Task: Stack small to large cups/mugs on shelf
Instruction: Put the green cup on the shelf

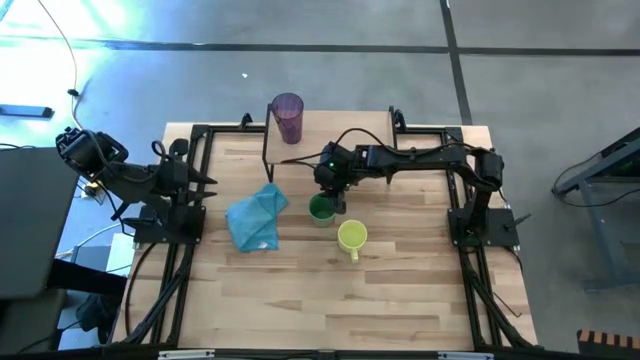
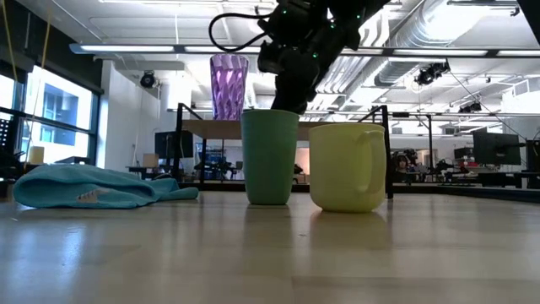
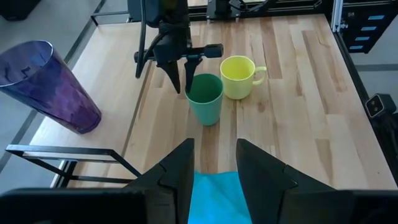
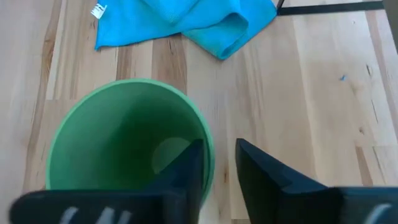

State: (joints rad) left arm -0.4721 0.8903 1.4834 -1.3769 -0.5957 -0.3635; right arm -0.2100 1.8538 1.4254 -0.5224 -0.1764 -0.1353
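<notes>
The green cup (image 1: 321,210) stands upright on its base on the table, with the yellow-green mug (image 1: 352,237) upright close by, toward the near right. The purple tumbler (image 1: 287,118) stands upright on the left end of the shelf (image 2: 337,128) at the far edge. My right gripper (image 4: 219,163) is open, pointing down at the green cup's rim (image 4: 208,140), one finger inside the cup and one outside; I see no sure contact. My left gripper (image 3: 214,165) is open and empty at the table's left, over the black frame.
A light blue cloth (image 1: 257,218) lies crumpled on the table left of the green cup. The arms' black frames stand along the table's left and right sides. Bare wood lies toward the near edge (image 1: 330,310).
</notes>
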